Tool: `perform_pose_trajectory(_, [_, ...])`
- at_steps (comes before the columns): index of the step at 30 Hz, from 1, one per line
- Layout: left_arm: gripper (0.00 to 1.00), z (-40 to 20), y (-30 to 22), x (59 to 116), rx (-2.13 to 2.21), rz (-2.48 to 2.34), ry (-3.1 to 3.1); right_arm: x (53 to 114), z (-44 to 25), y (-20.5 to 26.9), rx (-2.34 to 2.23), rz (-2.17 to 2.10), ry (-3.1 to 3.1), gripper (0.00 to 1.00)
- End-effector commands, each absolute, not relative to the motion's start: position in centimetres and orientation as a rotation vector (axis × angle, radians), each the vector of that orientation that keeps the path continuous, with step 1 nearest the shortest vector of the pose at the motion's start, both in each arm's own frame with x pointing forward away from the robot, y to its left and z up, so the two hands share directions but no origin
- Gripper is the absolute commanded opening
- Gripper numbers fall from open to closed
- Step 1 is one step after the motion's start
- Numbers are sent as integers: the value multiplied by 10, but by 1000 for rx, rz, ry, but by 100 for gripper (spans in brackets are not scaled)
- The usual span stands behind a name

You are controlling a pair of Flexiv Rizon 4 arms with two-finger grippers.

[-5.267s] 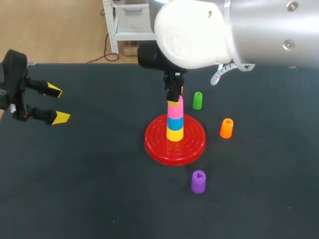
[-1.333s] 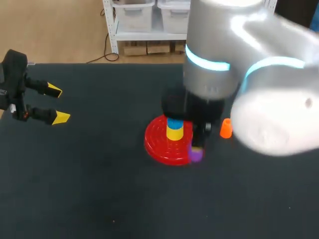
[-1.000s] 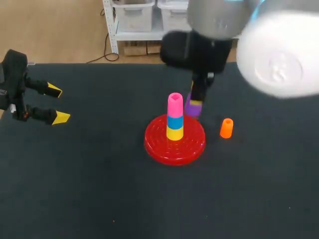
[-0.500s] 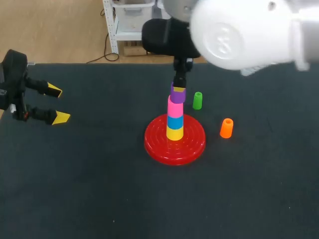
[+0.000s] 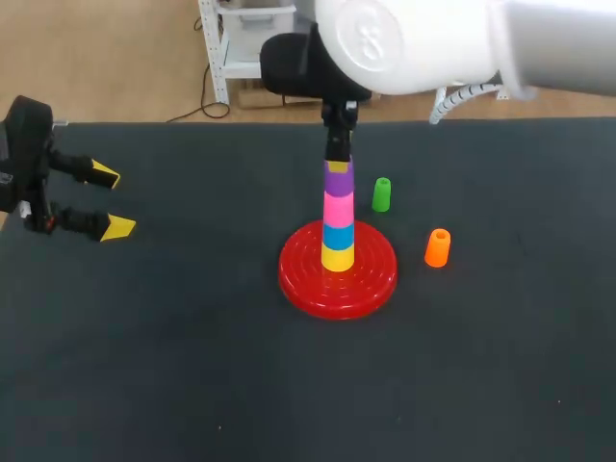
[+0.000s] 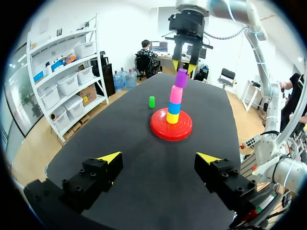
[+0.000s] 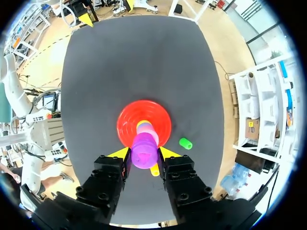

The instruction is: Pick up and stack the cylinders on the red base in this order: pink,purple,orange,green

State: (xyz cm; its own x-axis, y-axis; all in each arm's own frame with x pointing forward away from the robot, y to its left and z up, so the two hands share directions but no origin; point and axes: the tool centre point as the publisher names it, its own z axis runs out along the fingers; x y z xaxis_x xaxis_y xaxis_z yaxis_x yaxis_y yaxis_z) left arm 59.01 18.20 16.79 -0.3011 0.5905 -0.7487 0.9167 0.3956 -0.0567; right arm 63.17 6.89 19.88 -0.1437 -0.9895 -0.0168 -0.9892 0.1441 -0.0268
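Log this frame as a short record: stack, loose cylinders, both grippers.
stack on red base, bottom up: yellow, blue, pink cylinder
loose: green cylinder, orange cylinder
right gripper: over the stack, jaws shut on purple cylinder
left gripper: far from stack, jaws open, empty
left to stack: purple, orange, then green

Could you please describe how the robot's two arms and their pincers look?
The right arm has a bulky, rounded white and silver shell, with a white coiled cable beside it. The right pincer is black and blocky, with screw holes and two yellow triangular tips. The left pincer looks the same: black fingers, yellow tips.
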Motion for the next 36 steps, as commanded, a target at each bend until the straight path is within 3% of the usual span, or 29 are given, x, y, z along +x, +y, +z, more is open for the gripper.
perform_pose_trajectory(1, [100, 166, 183, 590, 1283, -649, 2001, 635, 192, 69, -2032, -12, 2356, 0])
perform_pose_trajectory(29, [100, 166, 183, 590, 1283, -649, 2001, 645, 173, 67, -1964, 75, 2382, 0])
perform_pose_trajectory(30, [100, 166, 183, 590, 1283, -649, 2001, 644, 178, 66, -1951, 79, 2354, 18])
perform_pose_trajectory(31, [100, 166, 183, 590, 1283, -649, 2001, 643, 183, 66, -1943, 66, 2325, 46])
perform_pose_trajectory(32, [100, 166, 183, 590, 1283, -649, 2001, 641, 192, 65, -1922, 71, 2287, 100])
perform_pose_trajectory(36, [100, 166, 183, 590, 1283, -649, 2001, 639, 218, 51, -1822, 70, 2248, 100])
